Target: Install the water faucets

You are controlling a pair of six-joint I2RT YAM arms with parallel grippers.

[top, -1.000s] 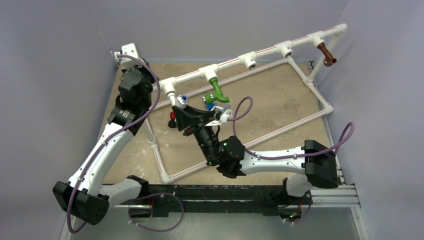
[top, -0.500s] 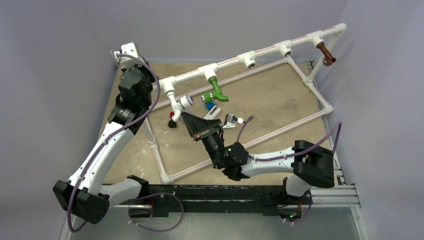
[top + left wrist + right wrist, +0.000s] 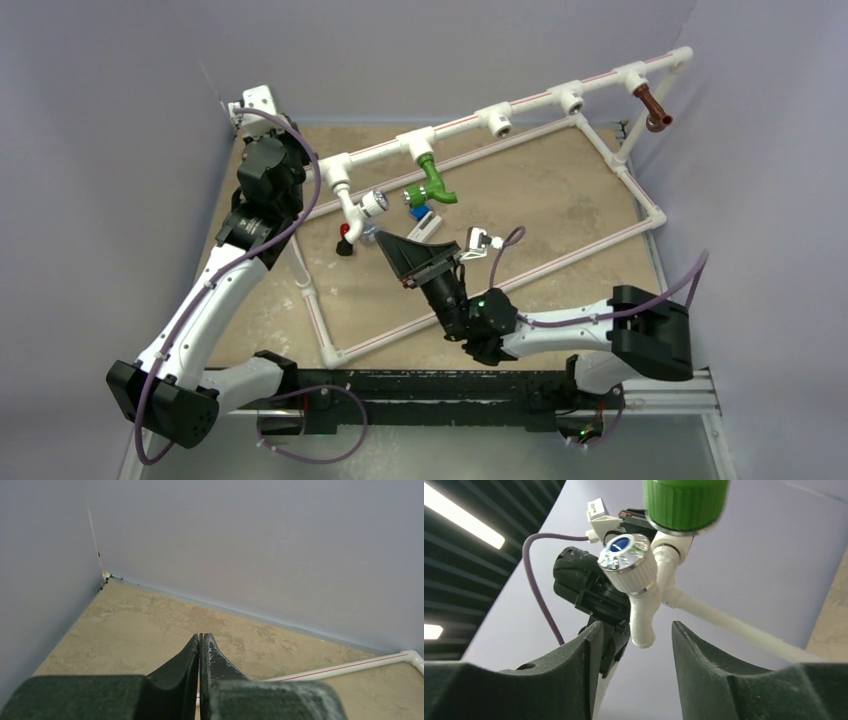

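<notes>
The white faucet [image 3: 368, 205] with a silvery knob hangs from the leftmost tee [image 3: 338, 172] of the pipe frame. The green faucet [image 3: 432, 183] hangs from the tee beside it, and the brown faucet [image 3: 653, 108] hangs at the far right. My right gripper [image 3: 385, 241] is open and empty just below the white faucet. In the right wrist view the faucet's white spout [image 3: 642, 625] reaches down between my open fingertips [image 3: 593, 632] without touching them, and the green faucet [image 3: 684, 502] is above. My left gripper [image 3: 200, 638] is shut and empty, pointing at the back left corner.
The white pipe frame [image 3: 560, 262] runs round the tan table. Two empty tees [image 3: 498, 121] sit on the top rail. A small blue-and-white block [image 3: 421, 216] and a red-and-black piece [image 3: 345, 241] lie under the faucets. The left arm [image 3: 262, 175] stands by the left wall.
My right gripper has let go of the white faucet and drawn back toward the near right. The faucet stays hanging on the leftmost tee. The left arm has not moved.
</notes>
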